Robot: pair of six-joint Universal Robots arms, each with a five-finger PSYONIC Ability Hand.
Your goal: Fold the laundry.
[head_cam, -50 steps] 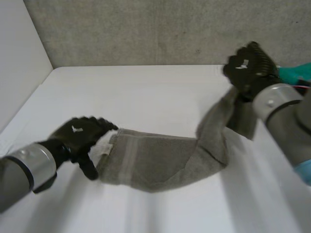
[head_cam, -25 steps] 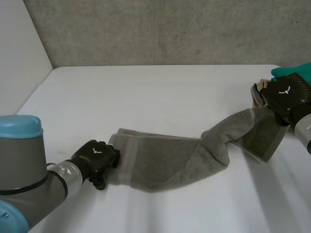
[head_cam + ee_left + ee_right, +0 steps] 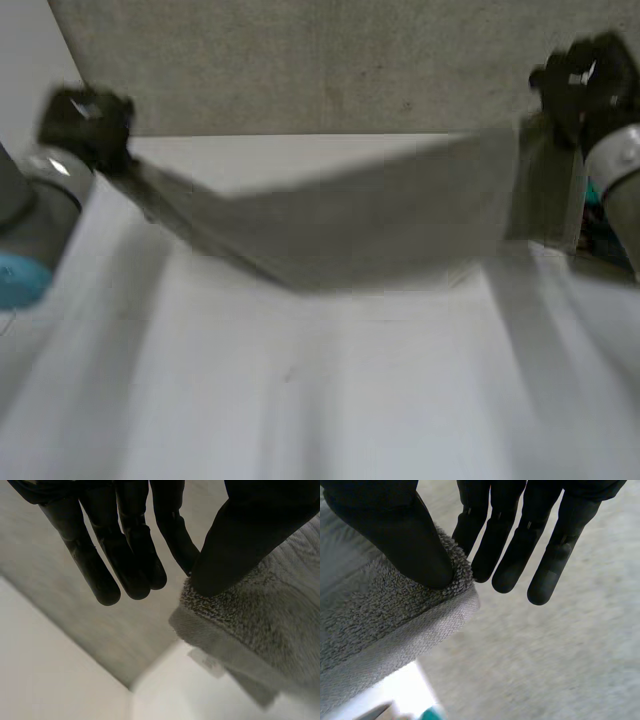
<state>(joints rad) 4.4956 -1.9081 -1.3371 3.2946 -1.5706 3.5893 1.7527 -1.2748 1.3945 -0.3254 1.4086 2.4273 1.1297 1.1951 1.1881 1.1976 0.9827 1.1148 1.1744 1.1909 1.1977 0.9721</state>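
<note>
Grey terry towel (image 3: 350, 225) stretched in the air between two black hands, above a white table (image 3: 330, 400).

The towel hangs as a wide sheet, sagging lowest left of its middle; whether that low edge touches the table cannot be told. The left hand (image 3: 88, 120) holds one top corner: in the left wrist view its thumb (image 3: 240, 535) pinches the towel's hemmed edge against a finger, the other fingers (image 3: 125, 545) straight and free. The right hand (image 3: 585, 85) holds the opposite top corner the same way, thumb (image 3: 395, 535) pressed onto the pile, remaining fingers (image 3: 530, 540) extended clear. A grey wall (image 3: 300, 60) stands behind the table.
</note>
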